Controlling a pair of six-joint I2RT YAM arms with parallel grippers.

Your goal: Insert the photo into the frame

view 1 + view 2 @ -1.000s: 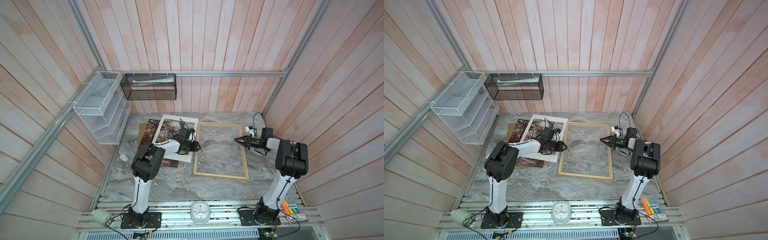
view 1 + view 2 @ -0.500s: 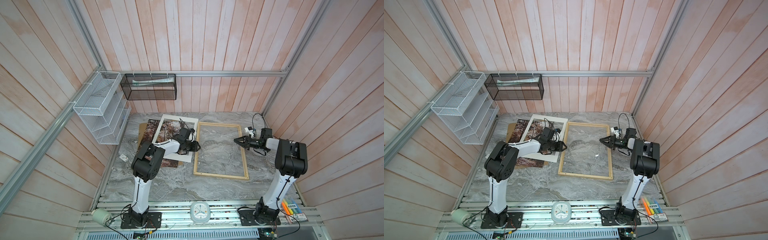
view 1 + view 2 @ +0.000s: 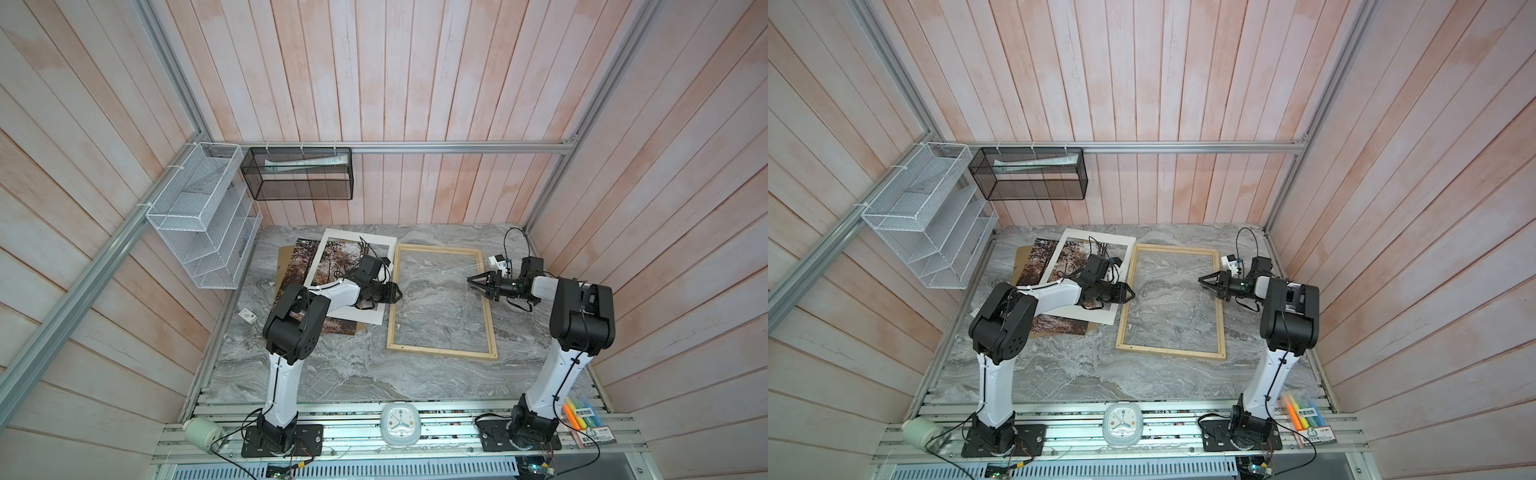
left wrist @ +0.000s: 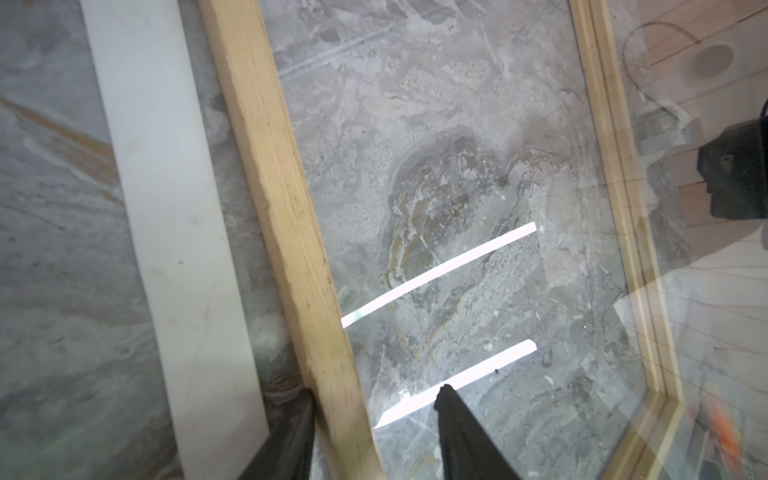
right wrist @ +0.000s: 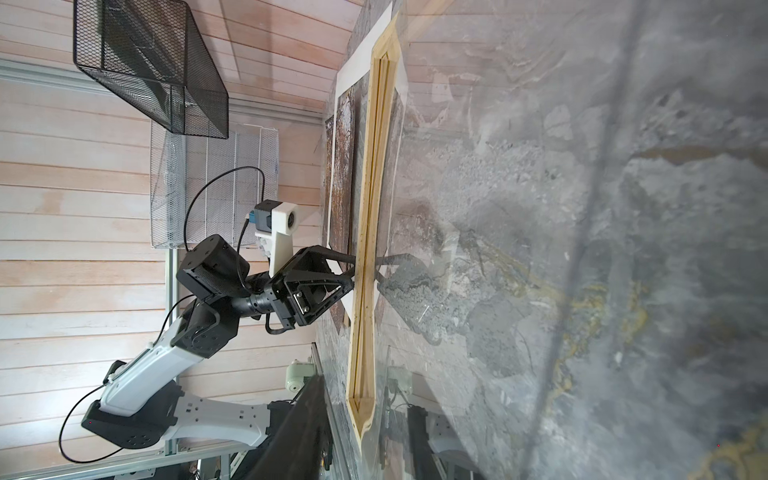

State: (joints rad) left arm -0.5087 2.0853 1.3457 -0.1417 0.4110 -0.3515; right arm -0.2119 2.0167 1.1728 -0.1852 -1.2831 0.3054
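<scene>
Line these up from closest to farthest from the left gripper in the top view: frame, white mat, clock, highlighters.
1. frame: the left gripper straddles its left rail.
2. white mat: just left of that rail.
3. clock: front edge, middle.
4. highlighters: front right corner.

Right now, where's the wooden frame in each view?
Top view: frame flat mid-table, between the arms.
Top view: frame same spot.
Left wrist: frame fills the picture, close up.
Right wrist: frame edge-on through the middle.
Shared landmark: white mat alongside it.
</scene>
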